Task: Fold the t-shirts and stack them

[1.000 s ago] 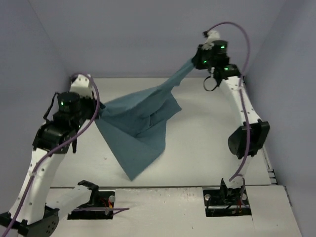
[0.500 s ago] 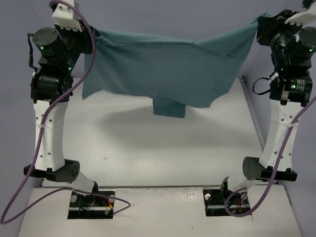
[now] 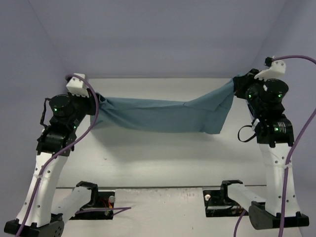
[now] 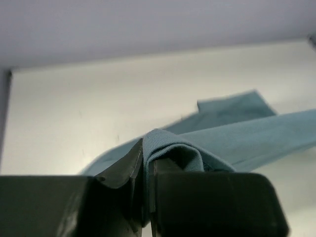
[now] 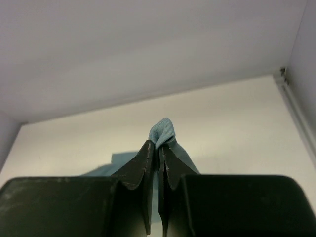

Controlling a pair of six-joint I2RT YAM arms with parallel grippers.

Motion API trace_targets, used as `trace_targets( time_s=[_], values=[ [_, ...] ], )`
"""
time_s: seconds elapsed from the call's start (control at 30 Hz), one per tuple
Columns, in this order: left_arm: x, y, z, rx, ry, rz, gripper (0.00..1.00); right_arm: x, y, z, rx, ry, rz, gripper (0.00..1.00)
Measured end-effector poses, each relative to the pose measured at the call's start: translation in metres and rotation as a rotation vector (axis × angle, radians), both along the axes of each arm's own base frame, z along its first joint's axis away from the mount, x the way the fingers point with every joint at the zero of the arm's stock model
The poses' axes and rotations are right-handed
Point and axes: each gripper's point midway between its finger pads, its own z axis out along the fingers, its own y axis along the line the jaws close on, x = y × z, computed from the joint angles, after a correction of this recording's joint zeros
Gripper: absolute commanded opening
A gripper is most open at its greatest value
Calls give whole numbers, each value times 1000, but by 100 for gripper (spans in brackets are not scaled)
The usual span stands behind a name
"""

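The teal-blue t-shirt [image 3: 163,114] hangs stretched between my two grippers, above the white table. My left gripper [image 3: 95,102] is shut on its left end; in the left wrist view the fabric [image 4: 232,143] bunches over the gripper [image 4: 146,163]. My right gripper [image 3: 238,85] is shut on the right end; in the right wrist view a small fold of cloth [image 5: 163,131] sticks out above the gripper [image 5: 158,148]. The shirt's lower edge sags toward the table. The collar and label are hidden.
The white table [image 3: 163,158] lies under the shirt, with grey walls at the back and both sides. The arm bases and two mounting slots [image 3: 91,205] sit at the near edge. A rail [image 5: 296,108] runs along the table's right edge.
Both arms came down from a high spread, lowering the stretched shirt toward the table. A second ago the shirt hung bunched, with the arms closer together.
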Motion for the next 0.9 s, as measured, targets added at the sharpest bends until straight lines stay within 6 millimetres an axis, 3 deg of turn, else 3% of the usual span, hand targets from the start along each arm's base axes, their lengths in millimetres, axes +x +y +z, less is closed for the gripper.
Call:
trace_targets(
  time_s=[0.1, 0.13, 0.2, 0.27, 0.4, 0.5, 0.57, 0.7, 0.8, 0.9],
  values=[
    [-13, 3, -45, 12, 134, 10, 0, 2, 5, -30, 2, 96, 16, 0],
    [-15, 3, -50, 16, 157, 11, 0, 2, 5, -32, 3, 107, 18, 0],
    [-18, 2, -40, 19, 157, 7, 0, 4, 7, -23, 3, 102, 25, 0],
    [-15, 0, -10, 18, 99, 0, 0, 11, 9, 2, 2, 67, 38, 0],
    [-9, 0, 74, 0, -77, 0, 0, 30, 15, 76, -9, -75, 70, 0],
    [-4, -3, 143, -28, -228, -12, 0, 38, 19, 149, -29, -241, 91, 0],
    [-6, -6, 188, -49, -331, -25, 0, 32, 19, 193, -45, -360, 93, 0],
    [-24, -11, 242, -79, -467, -67, 0, -7, 15, 248, -78, -532, 81, 0],
    [-45, -14, 261, -97, -527, -107, 0, -46, 12, 273, -102, -627, 70, 0],
    [-69, -16, 266, -115, -559, -146, 0, -83, 9, 284, -126, -683, 60, 0]
  ],
)
